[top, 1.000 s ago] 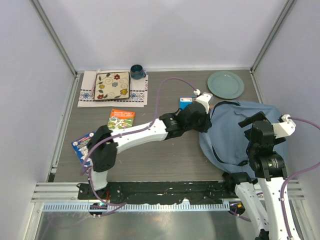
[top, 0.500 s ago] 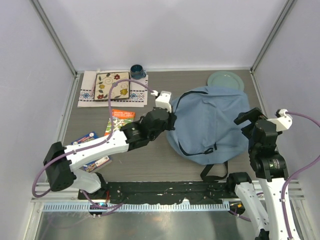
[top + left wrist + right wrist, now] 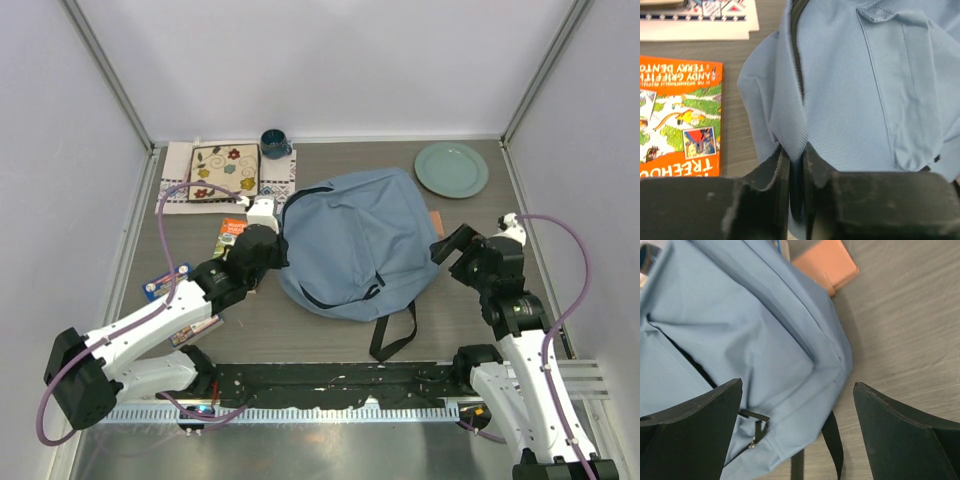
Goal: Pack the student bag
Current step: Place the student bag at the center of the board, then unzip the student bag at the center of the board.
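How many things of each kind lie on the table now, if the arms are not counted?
student bag: 1
books: 2, orange book and blue book
plates: 2, round green plate and square patterned plate
mug: 1
placemat: 1
salmon flat item: 1
blue box: 1
Total: 9

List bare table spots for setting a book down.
Free: far strip between mug and green plate; near strip between left arm and bag strap. Crowded: left side, with placemat, orange book, and left pincer gripping the student bag.
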Controlling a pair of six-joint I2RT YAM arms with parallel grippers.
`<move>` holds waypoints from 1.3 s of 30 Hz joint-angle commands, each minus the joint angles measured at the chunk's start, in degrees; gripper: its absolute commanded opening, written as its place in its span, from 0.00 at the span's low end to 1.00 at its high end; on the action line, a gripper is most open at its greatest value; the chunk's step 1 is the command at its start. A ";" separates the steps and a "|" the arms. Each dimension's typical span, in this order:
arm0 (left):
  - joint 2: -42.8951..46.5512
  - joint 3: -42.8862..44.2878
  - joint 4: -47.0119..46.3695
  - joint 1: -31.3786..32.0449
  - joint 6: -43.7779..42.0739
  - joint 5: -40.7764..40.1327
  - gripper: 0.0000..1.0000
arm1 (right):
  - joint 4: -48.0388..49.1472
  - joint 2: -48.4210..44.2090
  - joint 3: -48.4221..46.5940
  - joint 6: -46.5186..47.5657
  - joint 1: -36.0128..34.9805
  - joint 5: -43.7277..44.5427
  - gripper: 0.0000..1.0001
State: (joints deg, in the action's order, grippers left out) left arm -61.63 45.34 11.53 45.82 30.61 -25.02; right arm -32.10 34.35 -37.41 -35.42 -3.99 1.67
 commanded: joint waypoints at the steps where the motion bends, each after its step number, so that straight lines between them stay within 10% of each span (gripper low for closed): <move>1: 0.10 -0.52 0.86 -1.35 -1.96 0.23 0.26 | 0.37 -2.79 5.32 -0.95 0.12 -4.48 0.98; 3: -0.16 -0.61 2.26 -1.70 -1.52 -0.12 0.68 | 0.72 -3.58 8.04 -2.19 0.12 -6.41 0.98; 8: -0.16 0.88 5.95 -2.05 0.06 -1.70 0.93 | 3.44 -2.97 13.06 -5.97 0.12 -10.72 0.98; 16: 2.83 4.04 5.79 0.13 3.93 8.74 0.93 | 4.49 -3.67 17.36 -6.33 0.12 -13.01 0.97; 21: -6.13 8.53 5.26 11.02 2.79 3.66 0.92 | 8.63 -2.45 20.70 -7.65 0.03 -15.56 0.94; 39: -11.24 8.45 3.24 18.42 4.02 4.98 0.91 | 17.95 0.19 22.82 -8.00 0.03 -18.19 0.82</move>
State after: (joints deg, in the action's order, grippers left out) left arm -74.72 53.52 16.91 63.44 34.26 -18.48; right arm -18.65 34.52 -14.24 -42.87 -3.99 -14.90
